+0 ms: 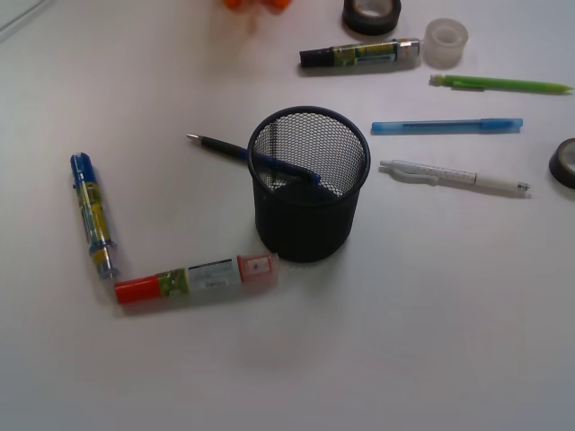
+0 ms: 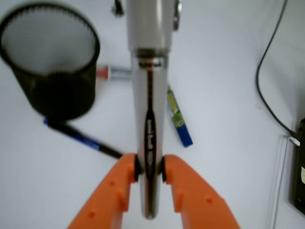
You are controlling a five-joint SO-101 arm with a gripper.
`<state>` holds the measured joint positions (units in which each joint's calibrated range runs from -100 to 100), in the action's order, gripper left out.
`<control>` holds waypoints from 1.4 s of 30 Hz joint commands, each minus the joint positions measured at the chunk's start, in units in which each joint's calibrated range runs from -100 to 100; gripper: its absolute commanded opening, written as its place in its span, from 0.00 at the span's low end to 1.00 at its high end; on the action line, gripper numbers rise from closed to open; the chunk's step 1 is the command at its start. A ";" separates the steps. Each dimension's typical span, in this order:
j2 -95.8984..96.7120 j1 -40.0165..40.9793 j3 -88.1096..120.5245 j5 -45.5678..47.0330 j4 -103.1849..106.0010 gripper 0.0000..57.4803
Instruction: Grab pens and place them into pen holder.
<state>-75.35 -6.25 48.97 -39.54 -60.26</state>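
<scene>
1. While the wrist view is blurred, it shows the orange gripper [image 2: 149, 169] clamped on the silver pen [image 2: 149, 95], its two jaws pressed against the barrel from either side; the pen runs straight up the picture toward twelve o'clock.
2. From the gripper, the black mesh pen holder [image 2: 52, 71] stands at about ten o'clock in that view, upright and apart from the held pen.
3. Seen from the front, the pen holder [image 1: 308, 184] sits near the middle of the white table [image 1: 431, 341].
4. A navy pen [image 1: 225, 148] lies tilted, its tip pointing to ten o'clock; whether it rests on the rim or behind the cup I cannot tell.
5. At two to three o'clock of the cup lie the green pen [image 1: 499, 84], the light blue pen [image 1: 446, 126] and the white pen [image 1: 454, 176], each apart from the others.
6. At eight o'clock lie a red-capped marker [image 1: 196, 278] and a blue-capped marker [image 1: 92, 214].
</scene>
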 commanded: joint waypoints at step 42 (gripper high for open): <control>79.64 17.50 6.56 -7.91 120.54 0.33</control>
<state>3.66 10.77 59.66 -47.30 59.22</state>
